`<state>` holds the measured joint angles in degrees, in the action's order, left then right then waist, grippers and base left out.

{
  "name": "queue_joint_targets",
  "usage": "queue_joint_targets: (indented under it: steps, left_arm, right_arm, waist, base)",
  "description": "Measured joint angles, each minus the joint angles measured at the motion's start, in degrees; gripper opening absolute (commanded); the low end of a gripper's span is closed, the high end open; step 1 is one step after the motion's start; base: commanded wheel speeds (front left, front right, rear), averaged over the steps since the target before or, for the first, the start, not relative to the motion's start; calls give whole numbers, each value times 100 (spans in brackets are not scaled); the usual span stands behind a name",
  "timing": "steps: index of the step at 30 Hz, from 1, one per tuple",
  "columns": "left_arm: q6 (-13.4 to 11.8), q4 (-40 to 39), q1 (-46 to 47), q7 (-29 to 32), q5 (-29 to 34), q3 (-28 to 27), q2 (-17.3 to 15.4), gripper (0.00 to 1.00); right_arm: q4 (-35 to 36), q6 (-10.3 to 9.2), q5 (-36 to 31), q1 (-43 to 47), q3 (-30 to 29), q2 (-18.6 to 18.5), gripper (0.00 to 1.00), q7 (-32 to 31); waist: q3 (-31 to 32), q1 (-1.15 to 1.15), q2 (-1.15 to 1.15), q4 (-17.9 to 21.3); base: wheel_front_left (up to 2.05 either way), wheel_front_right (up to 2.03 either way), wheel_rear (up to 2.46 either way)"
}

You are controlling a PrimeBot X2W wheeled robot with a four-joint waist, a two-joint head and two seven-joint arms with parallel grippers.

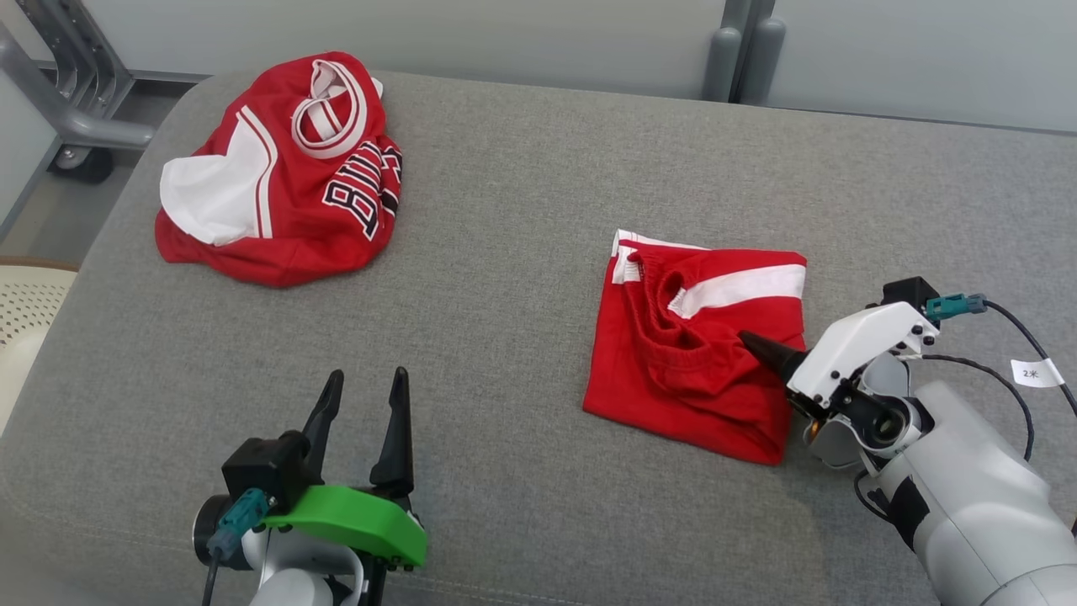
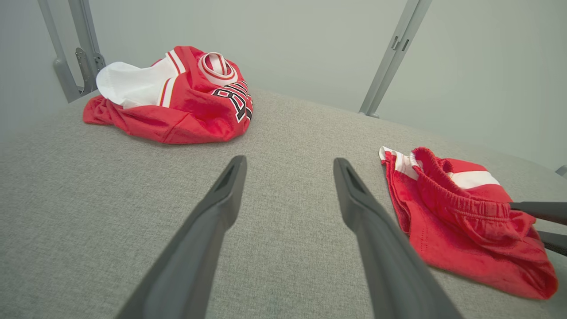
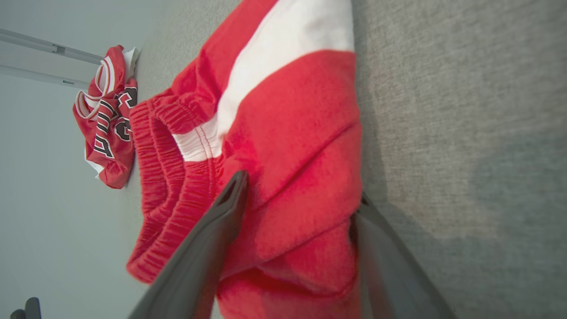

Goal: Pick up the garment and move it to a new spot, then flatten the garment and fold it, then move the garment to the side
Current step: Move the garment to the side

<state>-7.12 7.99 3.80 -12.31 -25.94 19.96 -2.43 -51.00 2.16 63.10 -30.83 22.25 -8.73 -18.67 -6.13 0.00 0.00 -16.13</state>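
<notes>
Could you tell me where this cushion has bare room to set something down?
Free: the middle strip between the jersey and the red shorts, and the far right corner. Crowded: around those shorts, straddled by the right gripper.

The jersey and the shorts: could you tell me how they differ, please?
The jersey lies crumpled; the shorts are folded square. The jersey bears black lettering; the shorts show none. The right gripper straddles the shorts' edge; the jersey lies untouched. Both are red and white.

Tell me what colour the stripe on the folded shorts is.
The stripe is white, on red shorts; best seen in the right wrist view.
</notes>
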Motion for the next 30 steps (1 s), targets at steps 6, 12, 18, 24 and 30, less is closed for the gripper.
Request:
queue_joint_targets:
  steps: [6, 12, 18, 24, 30]
  left_arm:
    - [0, -58, 0, 26, 2, -49, 0, 100]
    - [0, -99, 0, 67, 53, -125, 0, 100]
    - [0, -124, -2, 66, 78, -318, -2, 100]
    - [0, -260, -8, 64, 101, -343, 0, 100]
    - [0, -454, -7, 58, 162, -348, 0, 100]
  right_arm:
    - [-2, 91, -20, -2, 42, -5, 11, 33]
    - [0, 147, -155, -42, 98, -108, 0, 177]
    - [3, 183, -387, -217, 215, -353, 0, 185]
    - [3, 153, -577, -516, 213, -861, 0, 182]
    - [19, 73, -949, -894, 332, -1390, 0, 120]
  waist:
    - [-30, 0, 0, -27]
    - [-69, 0, 0, -35]
    - [-89, 0, 0, 50]
    - [-131, 0, 0, 220]
    - [-228, 0, 0, 439]
  base:
    - [0, 0, 0]
    - [0, 0, 0]
    - [0, 0, 0]
    - [0, 0, 0]
    - [0, 0, 0]
